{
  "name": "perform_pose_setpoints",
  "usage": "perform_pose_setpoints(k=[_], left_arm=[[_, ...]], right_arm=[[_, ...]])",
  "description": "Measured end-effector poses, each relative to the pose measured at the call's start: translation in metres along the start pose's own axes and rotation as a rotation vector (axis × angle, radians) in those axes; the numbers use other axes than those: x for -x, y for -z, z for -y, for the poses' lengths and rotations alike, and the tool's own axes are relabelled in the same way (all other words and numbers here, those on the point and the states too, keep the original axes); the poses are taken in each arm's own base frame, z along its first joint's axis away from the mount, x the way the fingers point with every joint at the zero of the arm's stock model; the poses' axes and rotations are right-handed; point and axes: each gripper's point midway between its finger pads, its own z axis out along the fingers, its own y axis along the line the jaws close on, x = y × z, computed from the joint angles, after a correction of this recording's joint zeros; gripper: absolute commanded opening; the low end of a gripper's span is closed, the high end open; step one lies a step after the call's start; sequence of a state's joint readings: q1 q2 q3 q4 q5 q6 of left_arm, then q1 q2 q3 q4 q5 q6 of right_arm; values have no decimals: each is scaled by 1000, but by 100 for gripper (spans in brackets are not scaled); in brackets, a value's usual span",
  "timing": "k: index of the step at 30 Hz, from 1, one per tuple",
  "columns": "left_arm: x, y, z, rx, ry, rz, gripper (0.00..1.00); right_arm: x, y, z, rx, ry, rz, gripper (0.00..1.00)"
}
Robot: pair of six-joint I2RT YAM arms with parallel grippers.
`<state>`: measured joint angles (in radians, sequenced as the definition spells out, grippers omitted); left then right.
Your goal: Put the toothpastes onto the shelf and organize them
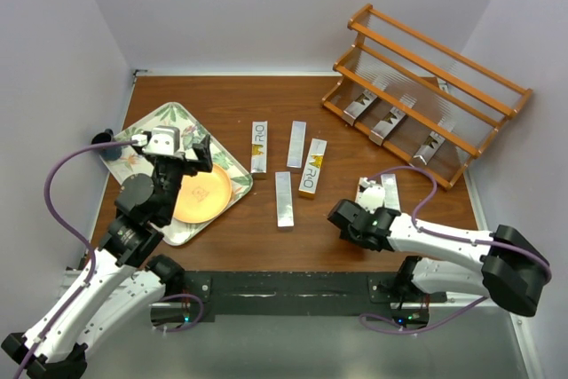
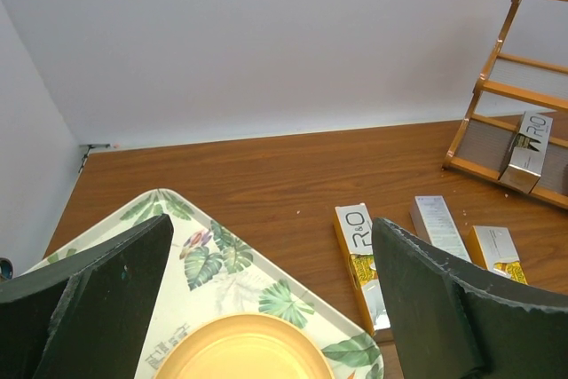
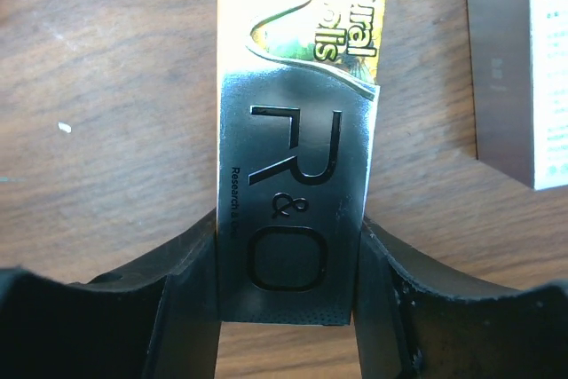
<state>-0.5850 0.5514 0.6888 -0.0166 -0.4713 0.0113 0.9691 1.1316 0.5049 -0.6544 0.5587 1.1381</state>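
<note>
The orange-brown shelf (image 1: pixel 426 86) stands at the back right with three silver toothpaste cartons (image 1: pixel 388 123) on its lowest tier; it also shows in the left wrist view (image 2: pixel 501 95). Several more cartons (image 1: pixel 284 199) lie on the table's middle. My right gripper (image 1: pixel 366 209) is shut on the near end of a silver "R&O" carton (image 3: pixel 293 166) that lies on the wood, both fingers (image 3: pixel 186 272) pressing its sides. A second carton (image 3: pixel 532 68) lies just to its right. My left gripper (image 1: pixel 188 153) hangs open and empty over the leaf-patterned tray, its fingers (image 2: pixel 435 299) wide apart.
The leaf-patterned tray (image 1: pixel 151 126) at the left holds an orange plate (image 1: pixel 202 194); both also show in the left wrist view, tray (image 2: pixel 222 264) and plate (image 2: pixel 244 348). White walls close in the table at the back and both sides.
</note>
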Motion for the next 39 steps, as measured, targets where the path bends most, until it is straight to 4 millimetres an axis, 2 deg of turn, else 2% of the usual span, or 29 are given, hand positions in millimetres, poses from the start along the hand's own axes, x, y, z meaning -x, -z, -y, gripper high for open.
perform_pose_setpoints(k=[4,9,14,18,21,30,33,39], left_arm=[[-1,0,1,-5,-1,-2,100],[-1,-1,2,-7,-1,-2,100],[-1,-1,2,-8,-1,-2,100],[-1,0,2,-8,-1,-2,99],[-1,0,2,-8,-1,-2,100],[1,0,3,-15,12,2,100],[2,1,3,-15,17,7,100],[4,2,3,-21,25,14,100]], right_arm=[[3,8,3,-3,27,-3,22],[22,28,-8,39,52,17,21],[54,56,-29,106,72,58,15],[87,79,-44,134,94,109,16],[116,87,-54,132,95,139,16],[206,65,-44,47,25,169,16],[237,50,-49,31,10,171,16],[285,17,-55,-3,-29,179,16]])
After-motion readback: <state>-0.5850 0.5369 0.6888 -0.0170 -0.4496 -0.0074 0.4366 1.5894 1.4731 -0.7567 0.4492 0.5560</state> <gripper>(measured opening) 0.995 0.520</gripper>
